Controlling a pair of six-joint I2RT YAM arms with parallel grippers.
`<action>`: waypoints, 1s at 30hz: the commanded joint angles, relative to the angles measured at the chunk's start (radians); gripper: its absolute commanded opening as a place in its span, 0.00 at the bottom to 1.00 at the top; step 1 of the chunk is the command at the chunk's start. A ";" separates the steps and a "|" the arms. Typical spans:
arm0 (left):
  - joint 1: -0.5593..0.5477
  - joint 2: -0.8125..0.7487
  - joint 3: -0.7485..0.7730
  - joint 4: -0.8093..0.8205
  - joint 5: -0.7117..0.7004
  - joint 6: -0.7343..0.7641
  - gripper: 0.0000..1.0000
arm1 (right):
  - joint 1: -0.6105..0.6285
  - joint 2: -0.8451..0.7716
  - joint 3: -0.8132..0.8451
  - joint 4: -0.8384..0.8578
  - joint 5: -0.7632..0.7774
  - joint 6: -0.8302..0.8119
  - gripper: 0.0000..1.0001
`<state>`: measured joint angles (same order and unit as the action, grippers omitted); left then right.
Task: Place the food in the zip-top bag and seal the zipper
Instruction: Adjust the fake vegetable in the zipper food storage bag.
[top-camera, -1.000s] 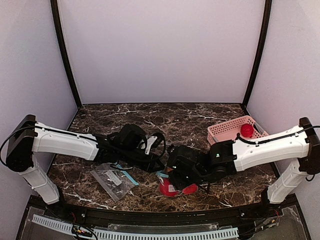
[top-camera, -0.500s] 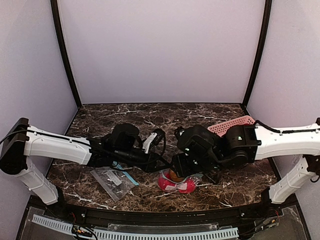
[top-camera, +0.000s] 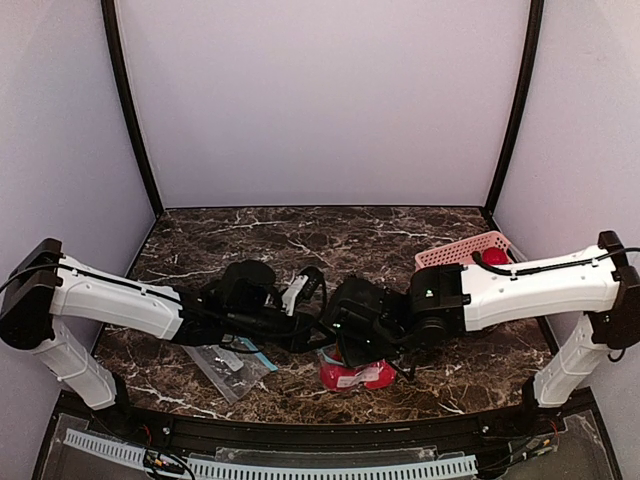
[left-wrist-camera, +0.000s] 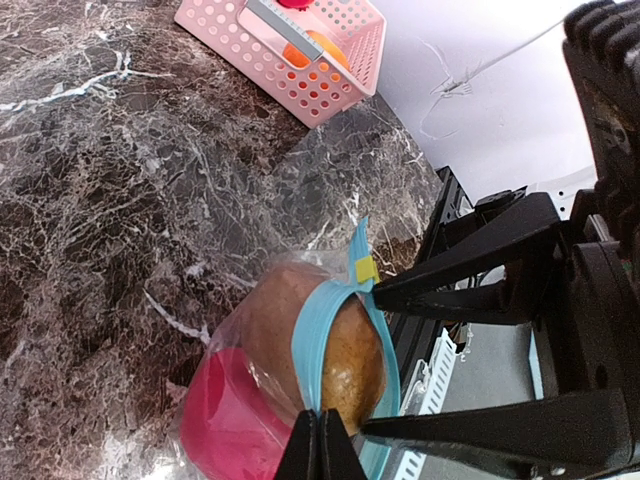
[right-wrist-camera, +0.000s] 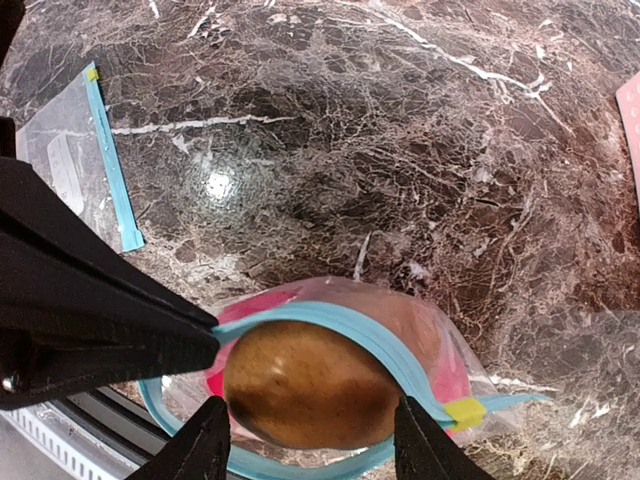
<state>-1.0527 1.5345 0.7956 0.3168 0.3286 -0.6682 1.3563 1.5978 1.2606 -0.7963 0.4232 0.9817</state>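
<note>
While a second flat bag (top-camera: 228, 358) lies at the left, the left gripper (left-wrist-camera: 320, 440) is clamped tight on the teal zipper (left-wrist-camera: 305, 340) of the zip-top bag (right-wrist-camera: 435, 340); a red piece (left-wrist-camera: 225, 420) sits inside, and the right gripper (right-wrist-camera: 312, 440) is open beside the brown piece (right-wrist-camera: 310, 385) in the bag's mouth, with the pink basket (top-camera: 450, 258) far right

No text, brand or number legible anywhere. Flat bag (top-camera: 226, 364) on worktop (top-camera: 400, 235): white label (right-wrist-camera: 62, 172), print too small to read. Zip-top bag (right-wrist-camera: 432, 338): nothing legible.
</note>
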 joint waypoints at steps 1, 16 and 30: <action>-0.014 -0.043 -0.013 0.039 -0.006 -0.014 0.01 | 0.018 0.046 0.066 -0.015 0.029 -0.003 0.55; -0.029 -0.051 -0.014 0.055 -0.001 -0.024 0.01 | 0.038 0.240 0.202 -0.212 0.131 0.085 0.63; -0.032 -0.058 -0.030 0.034 0.027 0.056 0.01 | 0.006 0.152 0.114 -0.166 0.015 -0.038 0.30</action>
<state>-1.0706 1.5181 0.7666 0.3283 0.3023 -0.6724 1.3869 1.8053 1.4281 -0.9558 0.5217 1.0180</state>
